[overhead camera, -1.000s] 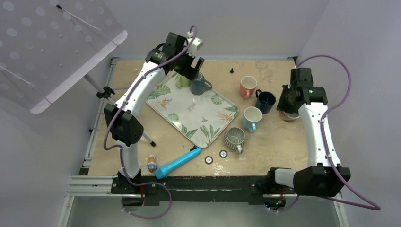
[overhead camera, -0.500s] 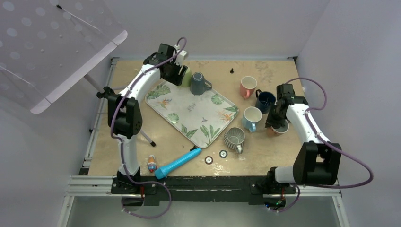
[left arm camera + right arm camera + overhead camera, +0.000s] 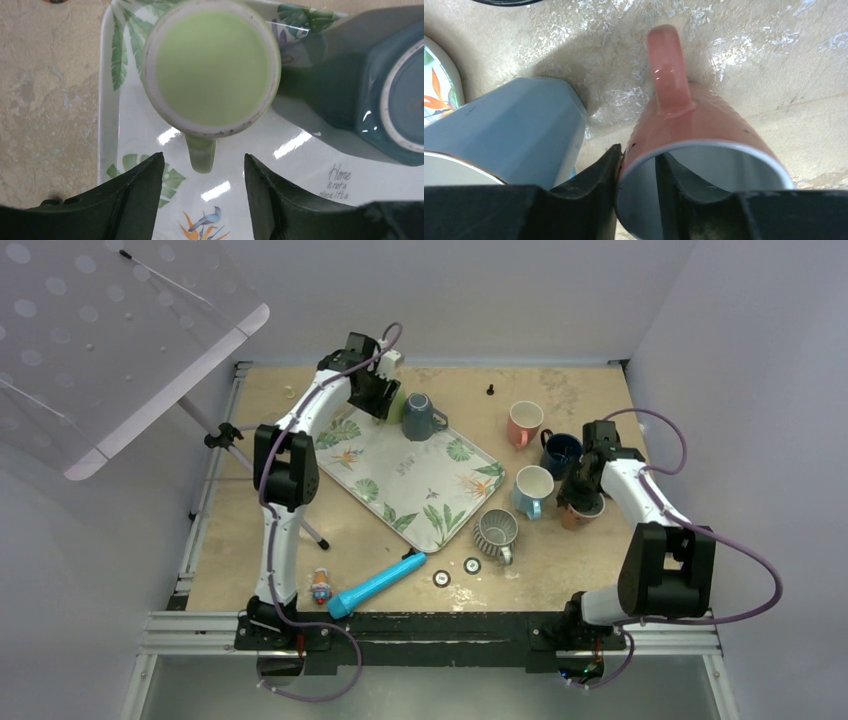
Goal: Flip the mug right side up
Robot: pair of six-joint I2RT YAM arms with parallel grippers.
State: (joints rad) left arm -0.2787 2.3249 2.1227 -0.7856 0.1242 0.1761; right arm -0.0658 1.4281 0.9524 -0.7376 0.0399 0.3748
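A green mug (image 3: 394, 405) stands upside down at the far left corner of the leaf-print tray (image 3: 440, 490); in the left wrist view the mug (image 3: 212, 65) shows its flat base, with its handle (image 3: 201, 152) pointing at my fingers. My left gripper (image 3: 377, 390) (image 3: 204, 165) is open above it, jaws either side of the handle and not touching. My right gripper (image 3: 580, 495) (image 3: 639, 152) is opening at the rim of a salmon mug (image 3: 580, 513) (image 3: 704, 120), one finger inside and one outside. That mug stands mouth up on the table.
A dark teal mug (image 3: 421, 418) (image 3: 390, 90) stands upside down beside the green one. A pink mug (image 3: 523, 423), a navy mug (image 3: 562, 453) and a light blue mug (image 3: 533, 487) (image 3: 519, 130) stand upright. A grey ribbed mug (image 3: 496, 532) and a blue cylinder (image 3: 377, 583) lie near the front.
My right arm has brought the salmon mug down beside the light blue mug. My left gripper has dropped from above the dark teal mug to over the green mug.
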